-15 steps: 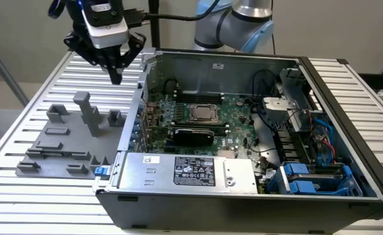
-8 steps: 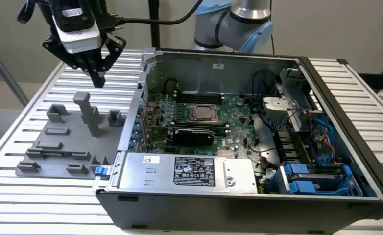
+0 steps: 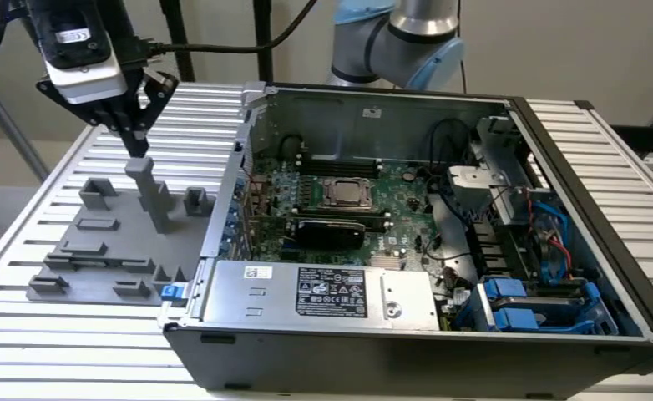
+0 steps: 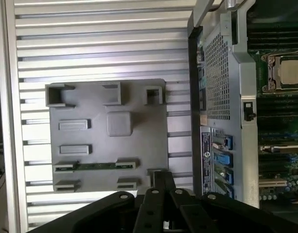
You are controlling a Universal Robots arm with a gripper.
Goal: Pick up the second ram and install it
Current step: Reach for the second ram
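The second ram (image 4: 95,165) is a slim dark green stick standing on its long edge in the light grey fixture (image 4: 139,145), held between small grey blocks. My gripper (image 3: 137,150) hangs well above that fixture (image 3: 103,259), just over its tall post (image 3: 149,188). Its black fingers (image 4: 158,177) are closed together with nothing between them. The ram lies apart from the fingertips, off to one side of them in the wrist view. The open computer case (image 3: 416,217) stands beside the fixture, on the exterior view's right.
Inside the case sit the motherboard (image 3: 399,242) with its processor socket (image 3: 346,194), a black card (image 3: 326,230), a power supply (image 3: 316,292), cables and blue drive bays (image 3: 527,305). The fixture carries several upright blocks and posts. The case wall (image 4: 221,73) rises beside the fixture.
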